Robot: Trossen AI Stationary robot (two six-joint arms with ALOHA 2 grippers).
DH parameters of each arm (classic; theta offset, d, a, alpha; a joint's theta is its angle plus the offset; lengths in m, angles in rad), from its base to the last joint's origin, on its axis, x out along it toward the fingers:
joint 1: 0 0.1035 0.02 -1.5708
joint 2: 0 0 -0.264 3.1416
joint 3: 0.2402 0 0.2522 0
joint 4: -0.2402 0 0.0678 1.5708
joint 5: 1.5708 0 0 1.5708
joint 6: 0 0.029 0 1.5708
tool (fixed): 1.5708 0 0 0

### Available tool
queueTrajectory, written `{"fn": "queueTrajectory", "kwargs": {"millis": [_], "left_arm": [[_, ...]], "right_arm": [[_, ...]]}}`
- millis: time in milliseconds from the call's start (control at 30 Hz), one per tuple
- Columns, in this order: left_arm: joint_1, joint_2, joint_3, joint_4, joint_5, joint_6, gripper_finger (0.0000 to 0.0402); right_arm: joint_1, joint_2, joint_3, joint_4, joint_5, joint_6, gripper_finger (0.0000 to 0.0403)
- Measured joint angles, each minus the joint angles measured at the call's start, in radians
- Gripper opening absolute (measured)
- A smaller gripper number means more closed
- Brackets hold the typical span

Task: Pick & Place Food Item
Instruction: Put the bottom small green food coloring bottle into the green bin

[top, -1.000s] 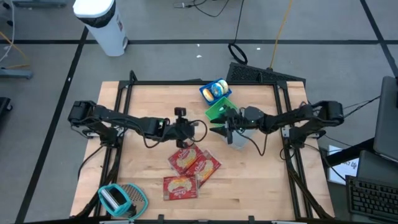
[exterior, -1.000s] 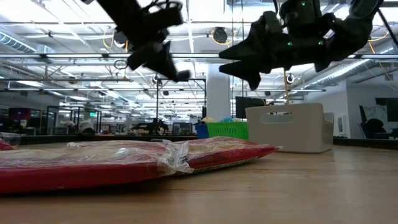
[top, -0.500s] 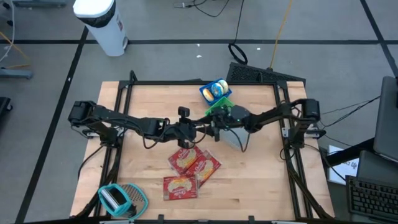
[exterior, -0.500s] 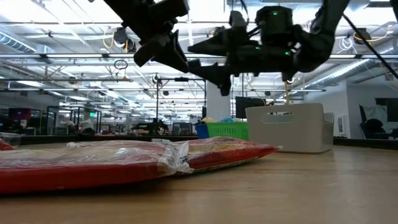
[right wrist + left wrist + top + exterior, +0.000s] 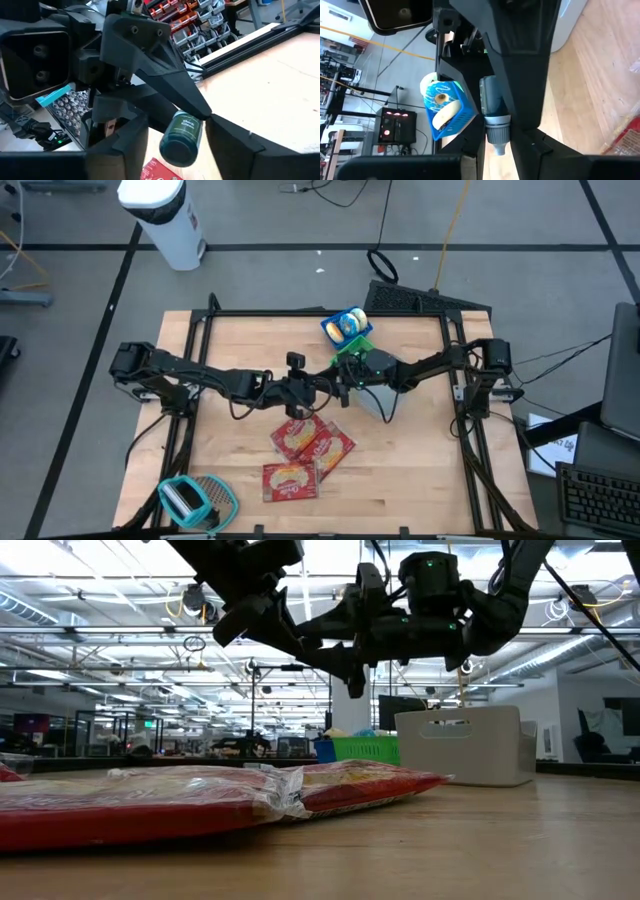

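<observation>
Mid-air handover above the red packets (image 5: 305, 448).
Your left gripper (image 5: 495, 150) clamps the green bottle (image 5: 182, 137); right gripper (image 5: 172, 145) straddles it, jaws apart; placing remains.

The wooden table (image 5: 400, 470) stands on a grey floor (image 5: 260, 270) marked with dark tape lines. A white cylindrical bin (image 5: 163, 218) stands beyond the table's far left corner. Cables (image 5: 380, 265) trail across the floor. Behind the table, the hall has rows of ceiling lights (image 5: 90, 635) (long strips), a white column (image 5: 350, 705) and shelving.
</observation>
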Motion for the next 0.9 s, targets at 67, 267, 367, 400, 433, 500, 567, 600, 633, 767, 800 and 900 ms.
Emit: {"fn": "queueTrajectory", "kwargs": {"millis": [67,267,367,400,433,500,567,600,633,767,800,900], "left_arm": [[0.000,0.000,0.000,-0.001,0.000,-0.003,0.0075],[-0.002,-0.001,0.000,-0.008,0.009,-0.018,0.0076],[-0.002,-0.002,0.001,-0.014,0.018,-0.035,0.0076],[-0.003,-0.002,0.001,-0.018,0.019,-0.039,0.0076],[-0.005,-0.002,0.001,-0.021,0.019,-0.045,0.0076],[-0.008,-0.002,0.001,-0.022,0.020,-0.056,0.0076],[-0.008,-0.002,0.001,-0.022,0.019,-0.060,0.0076],[-0.009,-0.002,0.001,-0.023,0.020,-0.060,0.0076],[-0.011,-0.002,0.001,-0.024,0.025,-0.061,0.0076],[-0.013,-0.003,0.001,-0.030,0.070,-0.082,0.0077],[-0.013,-0.003,0.001,-0.032,0.077,-0.091,0.0077],[-0.015,-0.003,0.001,-0.037,0.083,-0.121,0.0077]], "right_arm": [[0.000,0.000,0.000,-0.002,0.000,0.000,0.0164],[-0.004,0.000,0.000,-0.002,-0.027,0.000,0.0108],[-0.012,0.000,0.000,0.001,-0.052,0.013,0.0093],[-0.014,0.000,0.000,0.001,-0.054,0.020,0.0091],[-0.014,0.001,0.000,0.001,-0.057,0.026,0.0090],[-0.016,0.001,0.000,0.003,-0.072,0.028,0.0090],[-0.020,0.001,0.000,0.008,-0.080,0.029,0.0090],[-0.020,0.001,0.000,0.009,-0.080,0.028,0.0090],[-0.020,0.001,0.000,0.009,-0.080,0.028,0.0090],[-0.019,0.002,-0.001,0.006,-0.089,0.028,0.0085],[-0.019,0.002,-0.001,0.006,-0.090,0.026,0.0083],[-0.021,0.002,-0.001,0.006,-0.092,0.024,0.0076]]}}
